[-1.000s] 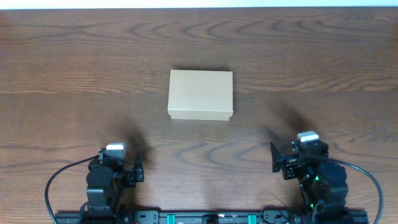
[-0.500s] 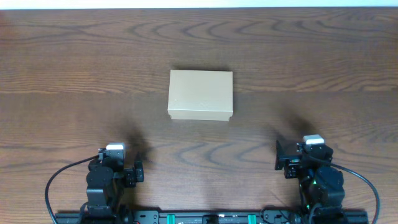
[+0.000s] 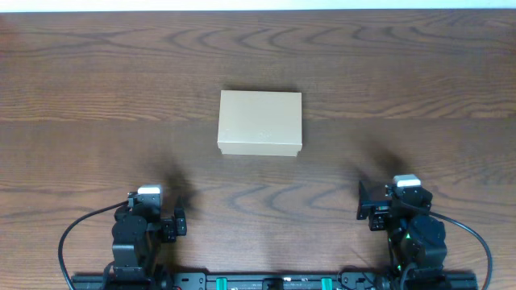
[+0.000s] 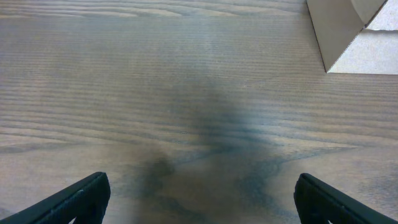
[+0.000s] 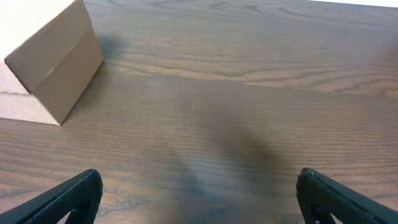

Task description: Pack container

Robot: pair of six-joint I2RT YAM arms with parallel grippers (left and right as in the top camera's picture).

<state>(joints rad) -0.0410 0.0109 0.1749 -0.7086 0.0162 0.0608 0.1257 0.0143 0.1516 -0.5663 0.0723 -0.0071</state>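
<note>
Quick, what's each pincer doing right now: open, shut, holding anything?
Left pincer: open, holding nothing.
Right pincer: open, holding nothing.
Both are clear of the box.

container: plain light tan cardboard, even tone on top, side faces a shade darker. surface: dark brown wood grain with wavy arched lines and lighter streaks running side to side; it reads greyer in the left wrist view. left claw and right claw: black fingers. both arms are black, with a white cap on each wrist. small green glints on the right arm. cables are black.
</note>
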